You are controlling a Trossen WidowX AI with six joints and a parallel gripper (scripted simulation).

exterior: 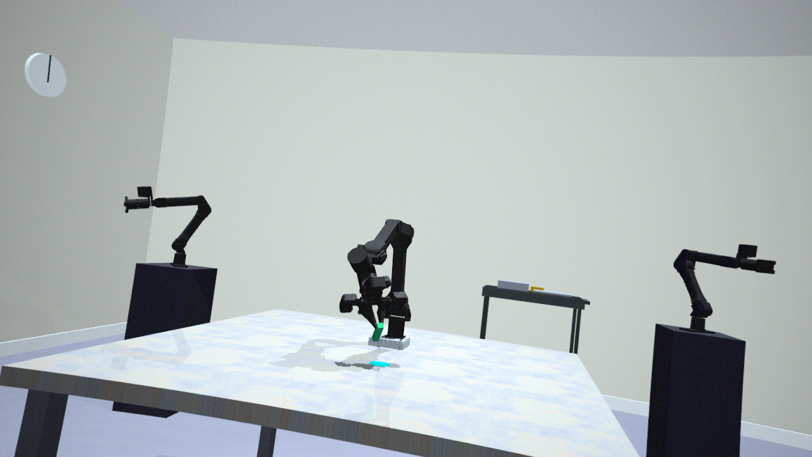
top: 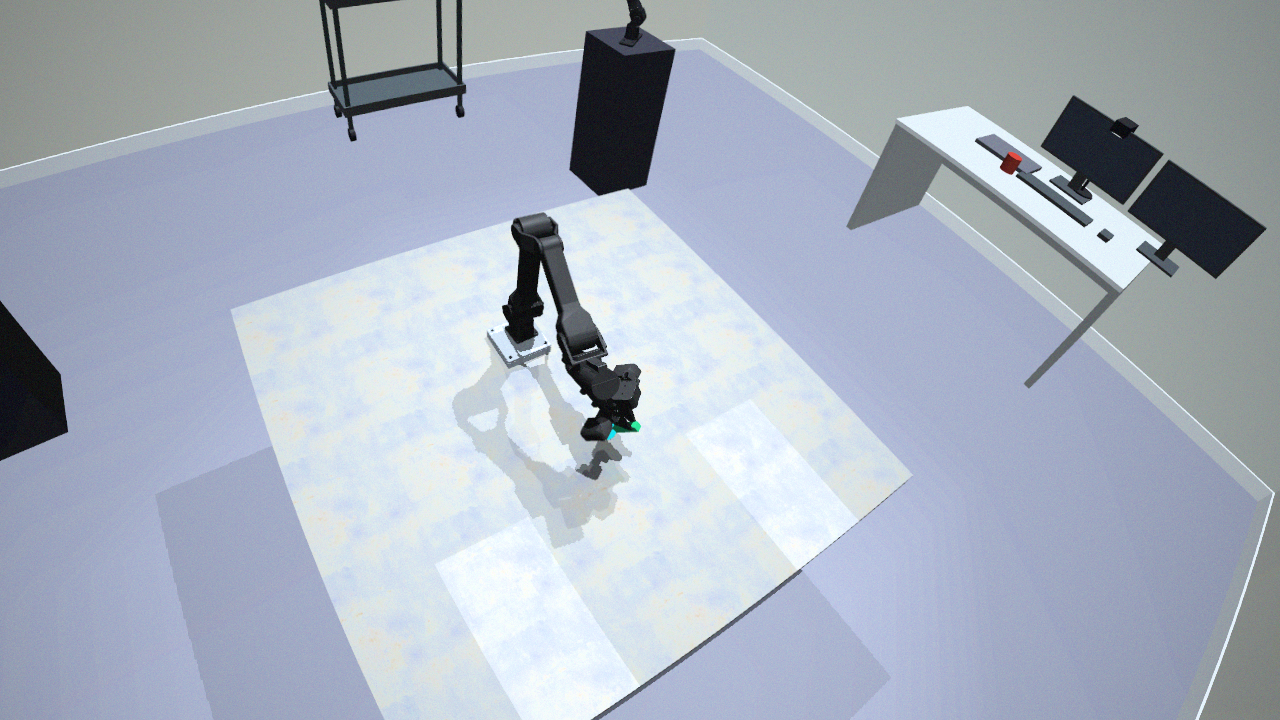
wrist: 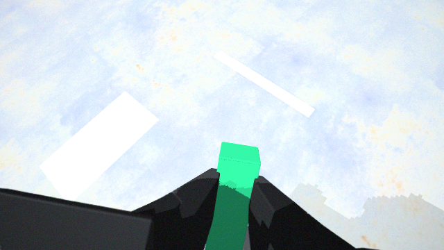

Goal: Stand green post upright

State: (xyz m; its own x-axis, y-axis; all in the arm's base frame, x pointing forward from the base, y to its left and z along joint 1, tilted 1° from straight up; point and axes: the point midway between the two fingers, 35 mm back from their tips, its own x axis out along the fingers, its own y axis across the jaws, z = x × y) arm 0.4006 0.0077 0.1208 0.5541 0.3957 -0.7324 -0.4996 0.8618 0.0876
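Note:
My gripper (exterior: 379, 327) (wrist: 234, 182) is shut on the green post (top: 635, 427) (exterior: 377, 332) (wrist: 240, 153). In the exterior view the post hangs above the table, steeply raised and leaning a little off upright. In the wrist view one end sticks out past the fingertips and the rest runs back between the fingers. The cyan circle (top: 612, 436) (exterior: 379, 364) lies flat on the table, below the post in the exterior view. In the top view the gripper hides most of the circle. The circle does not show in the wrist view.
The arm's pale base plate (top: 503, 346) (exterior: 389, 343) stands on the table (top: 375, 429) (exterior: 482, 386), behind the circle in the exterior view. Bright light patches and the arm's shadow lie on the table top. Other arms on dark pedestals (exterior: 695, 391) stand away from the table.

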